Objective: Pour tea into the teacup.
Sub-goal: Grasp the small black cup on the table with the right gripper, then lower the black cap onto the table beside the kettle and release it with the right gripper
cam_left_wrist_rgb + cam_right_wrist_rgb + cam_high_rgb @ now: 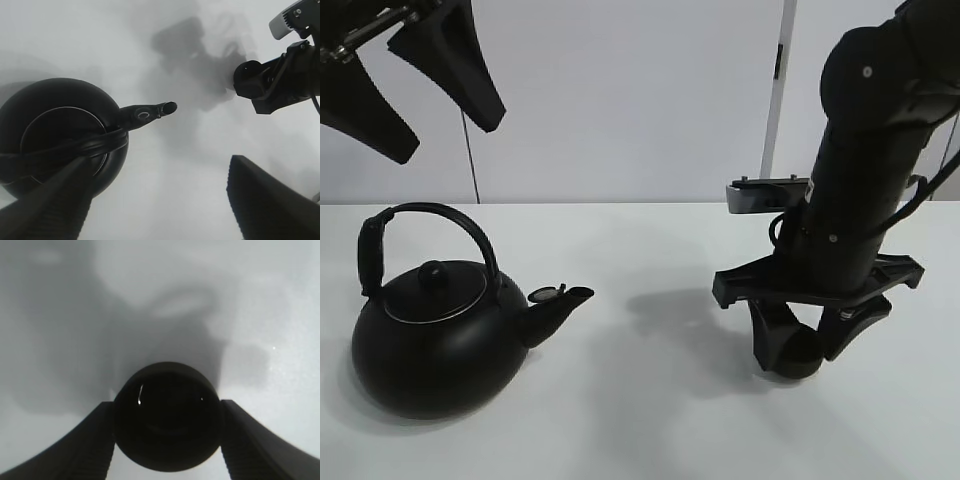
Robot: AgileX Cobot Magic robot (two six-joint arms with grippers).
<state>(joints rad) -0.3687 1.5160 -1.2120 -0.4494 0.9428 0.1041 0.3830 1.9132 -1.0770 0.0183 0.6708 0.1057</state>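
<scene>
The black kettle [425, 350] with arched handle stands on the white table [640, 430] at the left, spout pointing right. My left gripper [450, 135] hangs open and empty high above it; in the left wrist view its fingers [50, 205] frame the kettle [55, 130] below. The small black teacup [801, 360] is at the right, held between the fingers of my right gripper [807, 345], low at the table surface. In the right wrist view the teacup [167, 415] sits upright between both fingers [75, 450], its inside dark. I cannot tell whether it touches the table.
A white wall with a vertical panel seam [778, 100] stands behind the table. A bare stretch of white table lies between the kettle's spout [565, 298] and the teacup. The right arm [280, 82] shows in the left wrist view.
</scene>
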